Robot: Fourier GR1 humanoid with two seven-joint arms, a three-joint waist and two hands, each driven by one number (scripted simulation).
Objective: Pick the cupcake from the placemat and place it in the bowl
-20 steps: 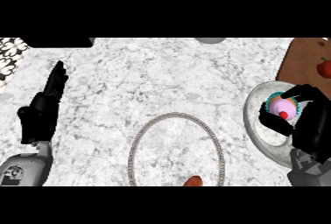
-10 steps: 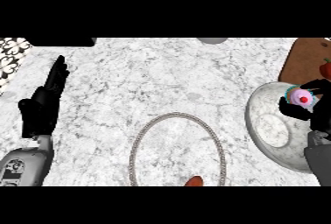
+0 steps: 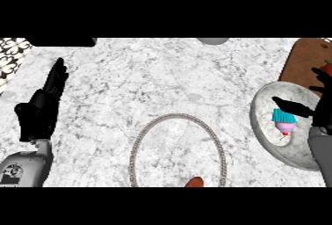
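The right hand (image 3: 310, 110), which a second ago enclosed the cupcake (image 3: 284, 123), now has its fingers spread and holds nothing, leaving the cupcake on its side inside the bowl (image 3: 266, 125) at right, so placement appears complete.

The left hand (image 3: 40, 110) rests open at the view's left edge, fingers straight and pointing up. The right hand (image 3: 310, 107) shows at the right edge, fingers spread.
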